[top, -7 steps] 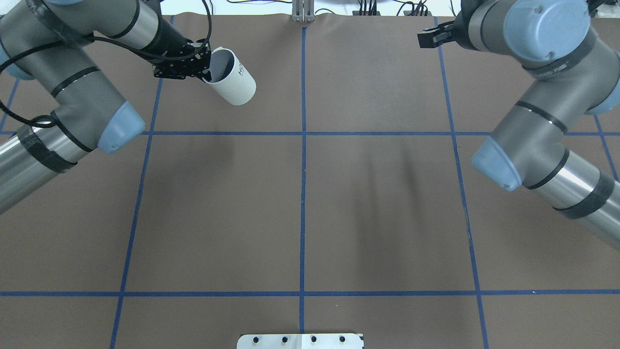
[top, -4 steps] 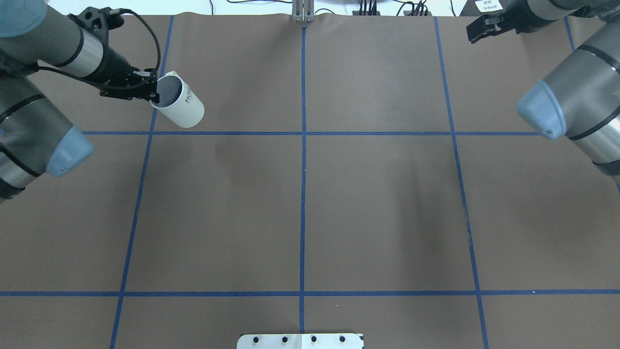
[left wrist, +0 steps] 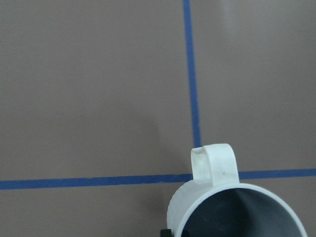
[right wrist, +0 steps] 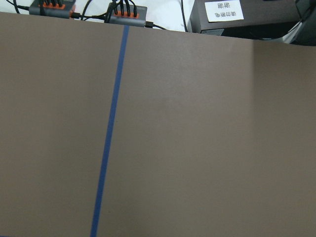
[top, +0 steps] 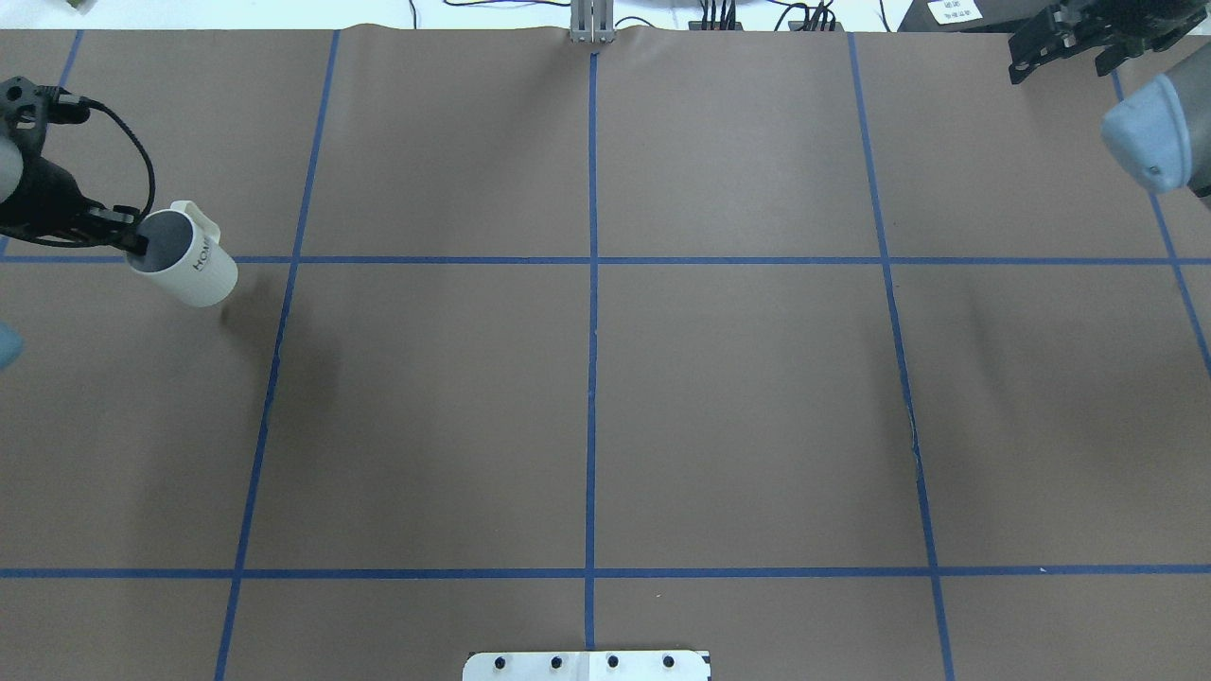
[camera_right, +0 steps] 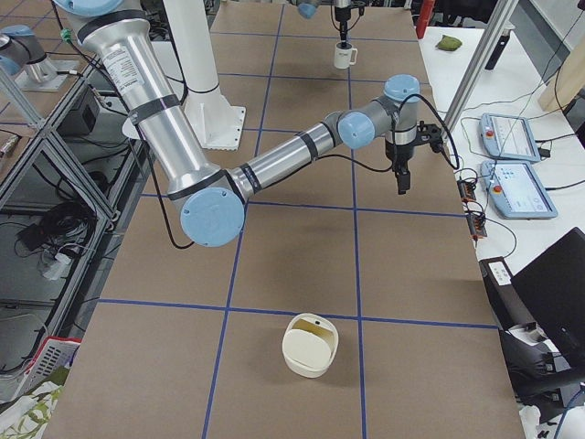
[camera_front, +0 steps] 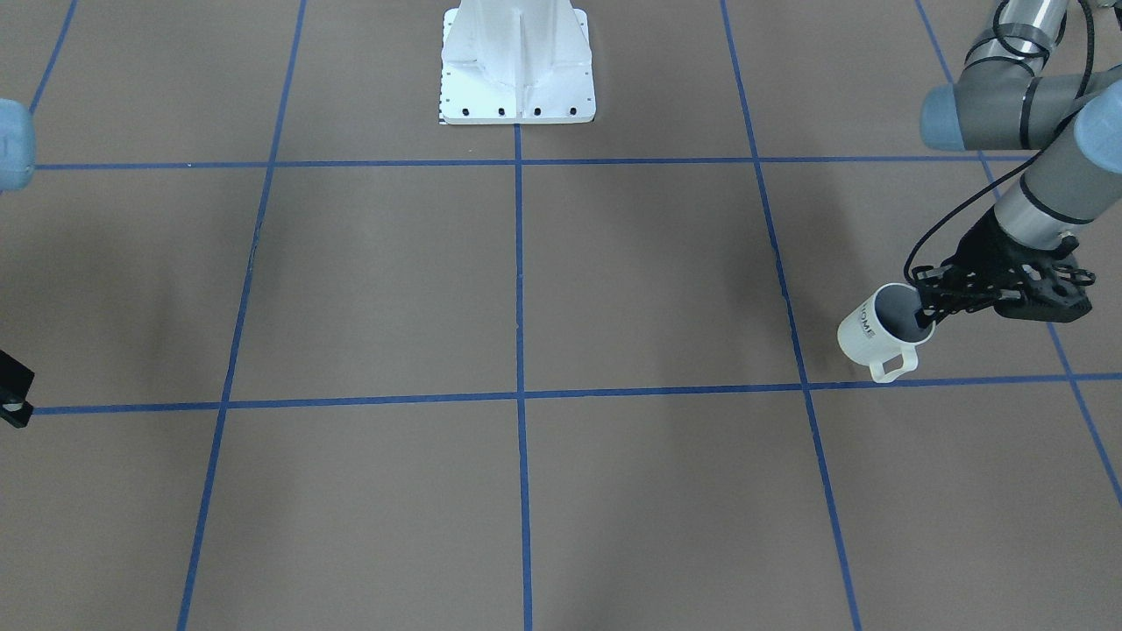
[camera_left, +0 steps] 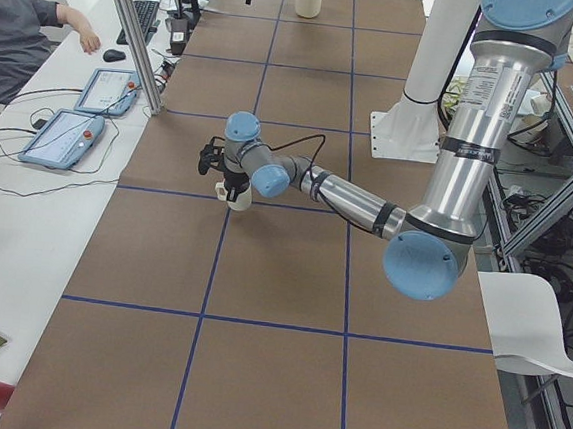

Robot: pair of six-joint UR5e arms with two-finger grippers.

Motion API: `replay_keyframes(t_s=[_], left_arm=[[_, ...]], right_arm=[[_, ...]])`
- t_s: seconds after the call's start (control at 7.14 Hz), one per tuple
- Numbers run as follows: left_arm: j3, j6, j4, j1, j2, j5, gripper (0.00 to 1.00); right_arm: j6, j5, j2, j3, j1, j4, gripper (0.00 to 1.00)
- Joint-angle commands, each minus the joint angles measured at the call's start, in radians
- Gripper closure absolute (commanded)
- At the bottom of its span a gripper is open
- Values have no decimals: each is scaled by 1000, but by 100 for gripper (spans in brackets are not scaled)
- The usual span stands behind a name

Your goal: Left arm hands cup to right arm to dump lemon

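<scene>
— Looking from the front first: where's the cup (camera_front: 877, 335)?
— On the robot's left, lifted off the surface (camera_front: 526, 280) and tilted, handle pointing away from the robot. The left end effector (camera_front: 927, 305) pinches its rim, one finger inside.
— Overhead?
— It hangs over a blue tape line (top: 587, 260), far out to the left. The inside looks grey; what it holds, I can't tell. The right end effector (top: 1026, 47) sits by the far edge at the right corner, well apart, with wide brown surface between. Whether its fingers are spread or pressed together, I can't tell.
— The right-side view?
— A cream tub (camera_right: 311, 346) stands at the surface's right end; contents unclear.
— Wrist cameras?
— Left: the cup's handle and grey mouth above crossing tape. Right: surface, one tape line, and the far edge with cable boxes (right wrist: 123, 11).
</scene>
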Motion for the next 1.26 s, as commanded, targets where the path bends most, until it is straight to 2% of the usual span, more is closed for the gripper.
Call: replay_keyframes(t_s=[0.0, 0.28, 0.42, 0.56, 0.7, 0.84, 0.98, 1.12], left_arm=[[4, 166, -4, -44, 89, 2, 100], [10, 180, -6, -44, 112, -3, 100], [19, 180, -6, -43, 112, -3, 68], [22, 183, -9, -43, 112, -1, 14], [22, 212, -33, -44, 116, -1, 0], [9, 235, -18, -70, 113, -6, 0], [9, 254, 6, -140, 109, -49, 0], [7, 379, 81, -218, 101, -58, 0]], right_arm=[[-150, 31, -37, -43, 50, -3, 0], [-260, 31, -78, -69, 75, -2, 0], [-261, 31, -91, -69, 75, -3, 0], [-262, 31, -105, -69, 75, -2, 0], [-262, 31, -109, -69, 75, -3, 0], [-263, 31, -120, -74, 75, -3, 0], [-272, 32, -128, -74, 80, -3, 0], [-295, 32, -140, -74, 84, -5, 0]])
